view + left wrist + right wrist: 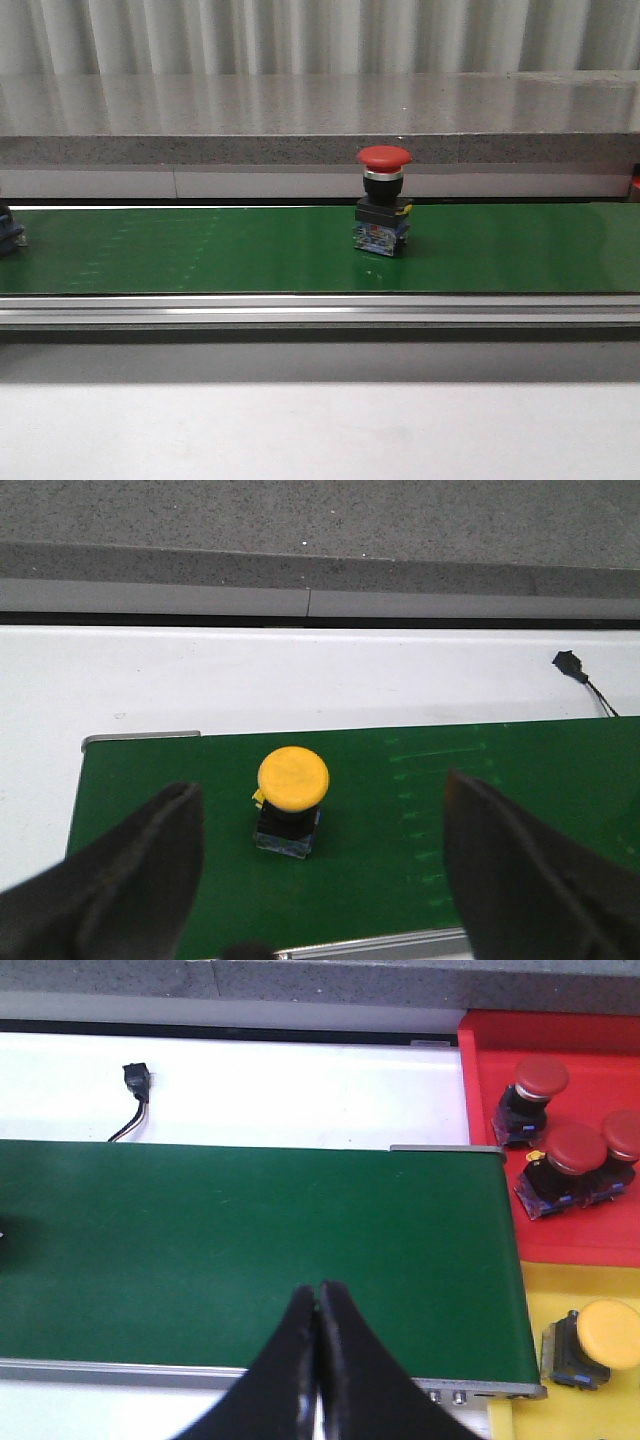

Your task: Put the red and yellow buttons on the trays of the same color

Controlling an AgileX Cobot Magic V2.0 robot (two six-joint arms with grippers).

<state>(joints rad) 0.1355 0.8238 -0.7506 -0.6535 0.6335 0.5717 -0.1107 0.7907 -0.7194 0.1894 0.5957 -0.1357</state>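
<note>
**Two buttons wait on the belt while four already sit in the trays**

Far left on the green conveyor belt (200, 250), a yellow mushroom-head push button (292, 778) on a dark switch body stands upright near the belt's end. The left gripper (320, 870) hangs over it with its black fingers (130, 880) spread wide, one on each side and neither touching. This looks like the approach step of a yellow pick. The next move calls for lowering until the fingers bracket the switch body, then closing squarely so the top-heavy button does not tip.

Nearer the middle of the belt, a red mushroom-head push button (384, 157) stands upright on its black and blue base, with no gripper near it in the front view.

Further right, the right gripper (318, 1360) is clenched, its fingers pressed together on nothing, above the belt's near edge. Beyond the belt's end, the red plastic tray (480, 1070) holds three red buttons and the yellow plastic tray (510, 1415) beside it holds one yellow button.

The belt runs in a silver aluminium frame (320, 310) on a white table (320, 430). Behind it are a grey speckled stone ledge (250, 110) and pale corrugated wall panels (300, 35).
</note>
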